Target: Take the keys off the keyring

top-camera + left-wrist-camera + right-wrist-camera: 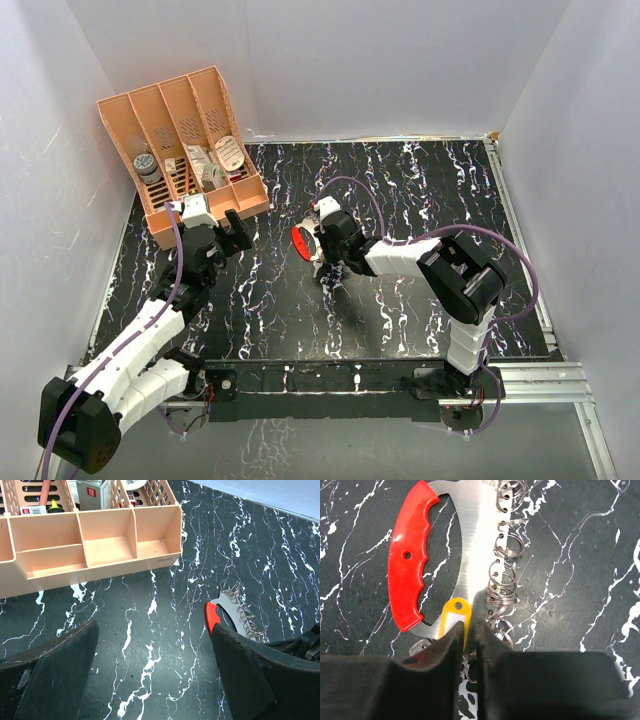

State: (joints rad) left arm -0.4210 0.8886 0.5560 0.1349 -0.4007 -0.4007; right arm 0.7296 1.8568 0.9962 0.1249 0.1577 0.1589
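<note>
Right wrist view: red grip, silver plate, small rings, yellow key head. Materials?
By looks: red grip, likely moulded plastic, even matt colour, finger scallops; silver plate, probably brushed steel, fine streaks and glare; rings, polished metal wire, thin shiny coils; yellow key head, likely plastic, smooth, with a pale window.

- Two hands: left hand (pixel 154 630), right hand (pixel 468 632).
- One yellow-headed key (pixel 454 619) between the right hand's fingertips.
- One red-handled steel plate (pixel 412 555) beyond.
- At least six wire keyrings (pixel 502 575).
- One peach organiser (pixel 155 530) beyond the left hand.
</note>
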